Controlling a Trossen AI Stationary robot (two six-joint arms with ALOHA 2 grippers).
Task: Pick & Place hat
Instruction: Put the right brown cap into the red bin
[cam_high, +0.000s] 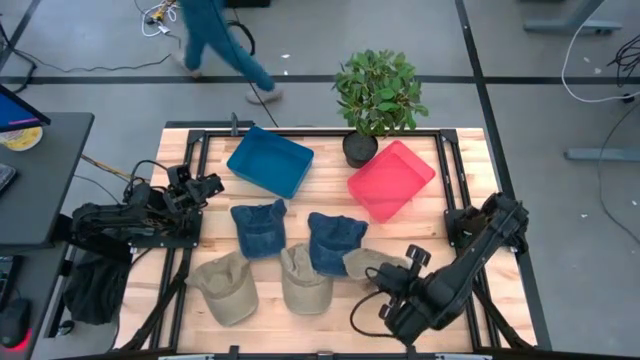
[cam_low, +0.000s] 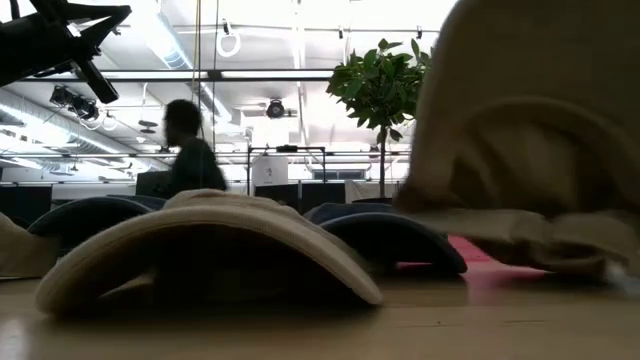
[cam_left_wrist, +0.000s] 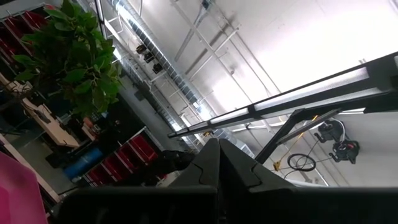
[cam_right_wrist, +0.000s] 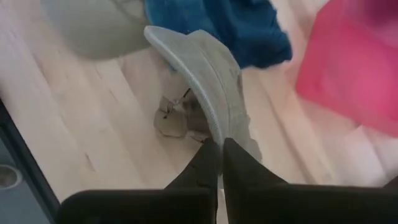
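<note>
The right gripper (cam_right_wrist: 219, 144) is sitting low over the front right part of the wooden table (cam_high: 480, 180), its two dark fingers pinched together on the edge of a khaki cap (cam_right_wrist: 208, 68), clamping the fabric between them. In the high view this khaki cap (cam_high: 372, 263) is lying just to the right of the right-hand denim cap (cam_high: 332, 240) and touching it, with the right gripper (cam_high: 392, 283) at its near edge.

Four more hats are lying in the middle of the table: a second denim cap (cam_high: 259, 227) to the left of the first, and two beige caps (cam_high: 226, 286) and (cam_high: 303, 279) in the front row.

A blue bin (cam_high: 270, 161) and a red bin (cam_high: 391, 179) are standing tilted toward the back of the table, with a potted plant (cam_high: 377, 95) between and behind them.

The left gripper (cam_high: 205, 187) is resting at the left side of the table, raised and pointing upward, its fingers closed together on nothing.

A person (cam_high: 215, 38) is walking on the floor beyond the table
</note>
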